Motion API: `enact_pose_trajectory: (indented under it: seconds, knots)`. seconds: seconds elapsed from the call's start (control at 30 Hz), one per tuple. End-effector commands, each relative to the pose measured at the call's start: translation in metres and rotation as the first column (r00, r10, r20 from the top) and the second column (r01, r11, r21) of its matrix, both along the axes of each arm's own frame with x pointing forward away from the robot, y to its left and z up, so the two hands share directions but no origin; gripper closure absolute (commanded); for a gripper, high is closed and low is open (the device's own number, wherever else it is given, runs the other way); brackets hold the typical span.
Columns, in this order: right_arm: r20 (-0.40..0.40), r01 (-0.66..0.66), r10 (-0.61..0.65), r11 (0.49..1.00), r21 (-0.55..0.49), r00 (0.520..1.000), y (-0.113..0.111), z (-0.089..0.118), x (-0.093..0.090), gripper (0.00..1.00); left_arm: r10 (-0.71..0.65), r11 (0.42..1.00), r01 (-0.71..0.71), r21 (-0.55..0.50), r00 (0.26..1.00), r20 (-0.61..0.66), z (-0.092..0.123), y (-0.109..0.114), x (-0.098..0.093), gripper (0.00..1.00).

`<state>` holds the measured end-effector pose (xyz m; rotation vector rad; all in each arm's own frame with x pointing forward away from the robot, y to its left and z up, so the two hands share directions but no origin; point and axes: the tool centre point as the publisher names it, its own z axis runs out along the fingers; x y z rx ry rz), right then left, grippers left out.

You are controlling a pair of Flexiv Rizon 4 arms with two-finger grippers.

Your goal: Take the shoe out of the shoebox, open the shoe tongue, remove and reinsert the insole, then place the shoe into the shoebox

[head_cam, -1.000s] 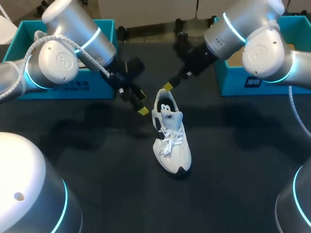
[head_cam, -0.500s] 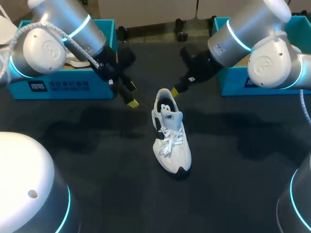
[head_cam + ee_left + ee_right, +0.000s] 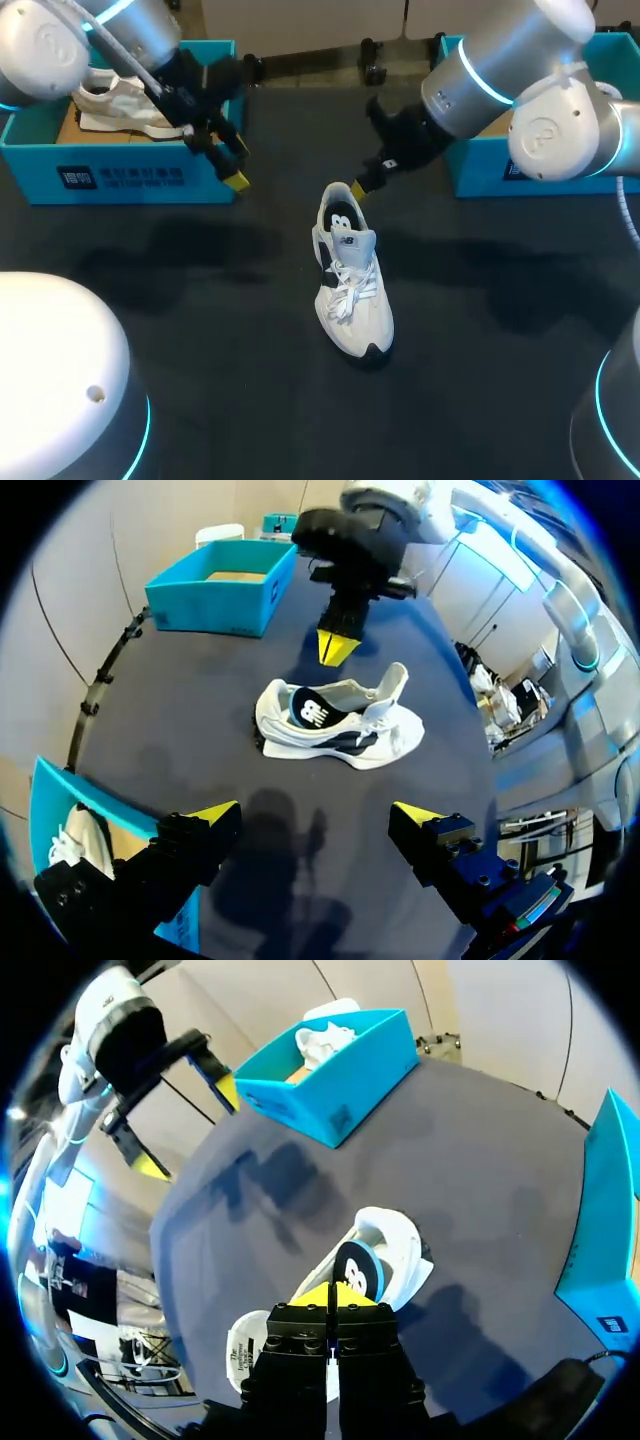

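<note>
One step done, by the look of it: white sneaker (image 3: 352,285) out of its box and upright in the middle of the black table (image 3: 500,340), toe to 6 o'clock and heel to 12 in the head view. Dark insole (image 3: 343,215) seated inside, showing through the collar. Tongue (image 3: 350,243) raised but not folded forward, laces (image 3: 345,295) loosely crossed over it. No telling from this whether pulled out and refitted already or not yet touched.

Right gripper (image 3: 358,188) poised just off the heel at 12 o'clock, yellow tips pressed together with nothing between them. Left gripper (image 3: 316,816) well apart from the sneaker, out at 10 o'clock near the front corner of the left shoebox (image 3: 120,180), fingers spread wide and empty. Second white shoe (image 3: 120,105) lying in that box. Right shoebox (image 3: 480,165) at 2 o'clock, partly hidden behind the right arm.

Left to do at the very least: return of the sneaker to a shoebox. Probably also the spreading of the tongue and the insole's trip out and back, judging by neither gripper having hold of anything and the collar undisturbed.
</note>
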<state>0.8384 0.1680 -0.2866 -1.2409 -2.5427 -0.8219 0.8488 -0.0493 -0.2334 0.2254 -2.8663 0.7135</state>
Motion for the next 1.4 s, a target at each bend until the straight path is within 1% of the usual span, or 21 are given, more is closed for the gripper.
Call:
enact_pose_trajectory:
  seconds: [0.03, 0.13, 0.17, 0.2, 0.33, 0.47, 0.6, 0.7, 0.83, 0.93, 1.07, 1.17, 1.4]
  knots:
    - [0.002, 0.002, -0.002, 1.000, -0.001, 1.000, 0.000, 0.000, -0.001, 1.00, -0.008, 1.000, 0.008, -0.026, 1.000, -0.002, 0.015, 0.020, 0.001, 0.00]
    - [0.002, 0.002, -0.002, 1.000, -0.001, 1.000, 0.000, 0.000, -0.001, 1.00, -0.006, 0.999, 0.006, -0.032, 1.000, -0.006, 0.014, 0.026, 0.003, 0.00]
    - [0.002, 0.012, -0.012, 0.999, -0.046, 1.000, 0.005, -0.006, 0.002, 1.00, -0.008, 0.999, 0.008, -0.033, 1.000, -0.005, 0.014, 0.027, 0.003, 0.00]
    - [0.009, 0.050, -0.049, 0.998, -0.041, 0.999, 0.006, -0.012, 0.005, 1.00, -0.011, 0.999, 0.011, -0.035, 1.000, -0.005, 0.014, 0.029, 0.003, 0.00]
    - [0.050, 0.154, -0.148, 0.978, -0.139, 0.988, 0.014, -0.027, 0.011, 1.00, -0.007, 0.999, 0.006, -0.037, 1.000, -0.006, 0.014, 0.032, 0.003, 0.00]
    - [0.110, 0.239, -0.222, 0.954, -0.179, 0.969, 0.021, -0.035, 0.011, 1.00, -0.007, 0.999, 0.006, -0.037, 1.000, -0.006, 0.014, 0.032, 0.003, 0.00]
    - [0.136, 0.286, -0.260, 0.930, -0.232, 0.956, 0.028, -0.037, 0.008, 1.00, -0.007, 0.999, 0.006, -0.037, 1.000, -0.006, 0.014, 0.032, 0.003, 0.00]
    - [0.128, 0.305, -0.281, 0.918, -0.254, 0.951, 0.031, -0.034, 0.003, 1.00, -0.007, 0.999, 0.006, -0.037, 1.000, -0.006, 0.014, 0.032, 0.003, 0.00]
    - [0.113, 0.323, -0.303, 0.906, -0.275, 0.946, 0.028, -0.032, -0.003, 1.00, -0.007, 0.999, 0.006, -0.037, 1.000, -0.006, 0.014, 0.032, 0.003, 0.00]
    - [0.104, 0.333, -0.316, 0.904, -0.269, 0.943, 0.024, -0.034, -0.004, 1.00, -0.007, 0.999, 0.006, -0.037, 1.000, -0.006, 0.014, 0.032, 0.003, 0.00]
    - [0.093, 0.349, -0.337, 0.891, -0.290, 0.937, 0.021, -0.035, -0.004, 1.00, -0.007, 0.999, 0.006, -0.037, 1.000, -0.006, 0.014, 0.032, 0.003, 0.00]
    - [0.068, 0.344, -0.340, 0.889, -0.303, 0.938, 0.020, -0.040, -0.007, 1.00, -0.007, 0.999, 0.006, -0.037, 1.000, -0.006, 0.014, 0.032, 0.003, 0.00]
    - [0.038, 0.339, -0.345, 0.885, -0.321, 0.938, 0.019, -0.046, -0.010, 1.00, -0.007, 0.999, 0.006, -0.037, 1.000, -0.006, 0.014, 0.032, 0.003, 0.00]
